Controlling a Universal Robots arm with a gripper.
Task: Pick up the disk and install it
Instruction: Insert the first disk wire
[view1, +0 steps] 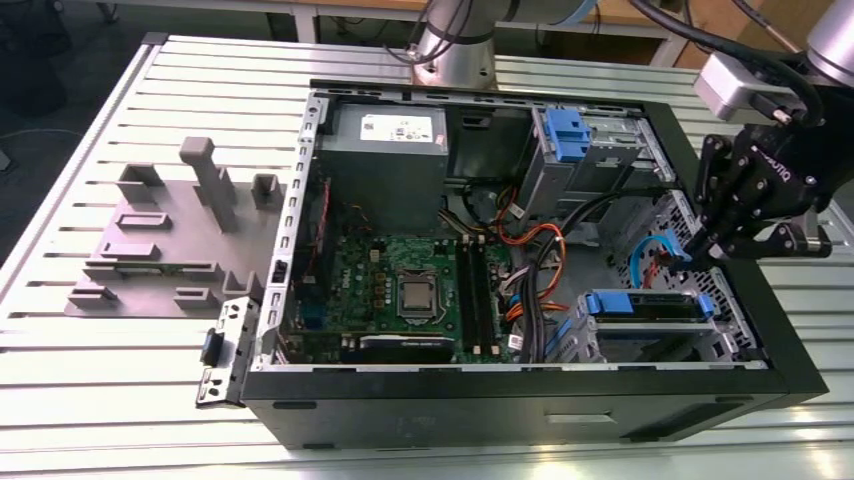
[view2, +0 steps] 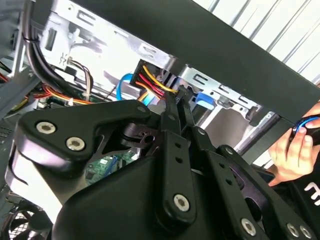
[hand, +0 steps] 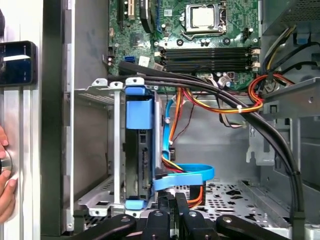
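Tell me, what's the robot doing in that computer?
A robot arm's gripper hangs over the open computer case, with its fingers closed on a cable. The disk with the blue frame sits in a metal slot just beside it. A person's hand is close by, outside the case.

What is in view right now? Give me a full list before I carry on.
table: one, silver, slatted
computer case: one, black, open, on table
disk: one, blue-framed, in bay, exterior view's lower right
cage: one, grey, blue tab, in case
power box: one, grey, in case
circuit board: one, green, case floor
cables: several, blue, orange, black
holder: one, grey, exterior view's left
hand: one, beside case
gripper: one, black, jaws closed on a cable, inside case
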